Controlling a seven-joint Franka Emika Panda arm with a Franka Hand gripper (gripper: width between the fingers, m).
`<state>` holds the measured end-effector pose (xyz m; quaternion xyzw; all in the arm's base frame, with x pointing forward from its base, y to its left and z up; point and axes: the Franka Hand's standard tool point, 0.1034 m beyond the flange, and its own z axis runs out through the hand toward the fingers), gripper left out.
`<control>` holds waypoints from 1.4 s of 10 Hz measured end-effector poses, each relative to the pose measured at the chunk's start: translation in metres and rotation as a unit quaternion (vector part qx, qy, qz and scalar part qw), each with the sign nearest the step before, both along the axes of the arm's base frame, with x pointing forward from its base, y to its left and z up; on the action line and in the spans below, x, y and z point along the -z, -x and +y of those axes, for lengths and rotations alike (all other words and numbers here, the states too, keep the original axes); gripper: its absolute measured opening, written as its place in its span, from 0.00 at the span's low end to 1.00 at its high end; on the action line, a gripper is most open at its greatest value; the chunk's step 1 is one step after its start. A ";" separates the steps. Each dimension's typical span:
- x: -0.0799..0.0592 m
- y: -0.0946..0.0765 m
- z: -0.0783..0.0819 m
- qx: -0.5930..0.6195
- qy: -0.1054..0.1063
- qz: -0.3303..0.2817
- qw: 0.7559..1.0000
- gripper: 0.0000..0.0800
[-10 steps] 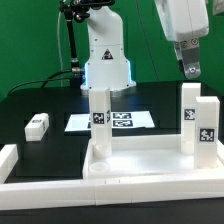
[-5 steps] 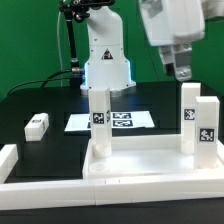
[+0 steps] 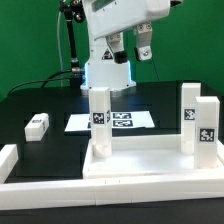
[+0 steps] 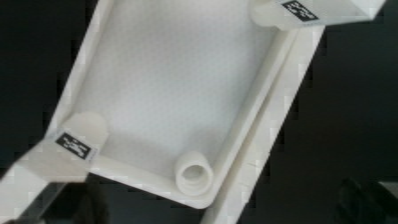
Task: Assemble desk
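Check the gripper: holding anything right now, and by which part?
Nothing is held. The gripper hangs open in the air above the desk, clear of its legs, with nothing between its fingers.

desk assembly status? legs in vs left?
Done: three legs stand upright in the tabletop, e.g. one at the exterior view's left.
In hand: nothing; the gripper hangs open above.
Left: loose leg on the table; one corner socket shows empty.
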<state>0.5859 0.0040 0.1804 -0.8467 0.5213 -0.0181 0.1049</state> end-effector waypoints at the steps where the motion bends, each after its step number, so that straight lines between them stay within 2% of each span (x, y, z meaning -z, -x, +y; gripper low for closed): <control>1: 0.001 0.000 0.000 -0.024 0.004 -0.003 1.000 0.81; 3: 0.002 0.001 -0.001 -0.104 0.015 -0.015 0.994 0.81; 4: 0.010 0.008 -0.008 -0.156 0.033 -0.030 0.987 0.81; 5: 0.018 0.029 -0.021 -0.221 0.042 -0.033 0.974 0.81; 6: 0.022 0.047 -0.040 -0.259 0.046 -0.034 0.964 0.81; 7: 0.030 0.068 -0.069 -0.342 0.064 -0.046 0.936 0.81; 8: 0.035 0.083 -0.096 -0.405 0.073 -0.050 0.910 0.81; 9: 0.036 0.091 -0.128 -0.442 0.083 -0.055 0.891 0.81; 10: 0.036 0.095 -0.141 -0.471 0.090 -0.055 0.876 0.81; 11: 0.034 0.092 -0.137 -0.483 0.093 -0.056 0.869 0.81; 14: 0.036 0.094 -0.136 -0.484 0.085 -0.050 0.869 0.81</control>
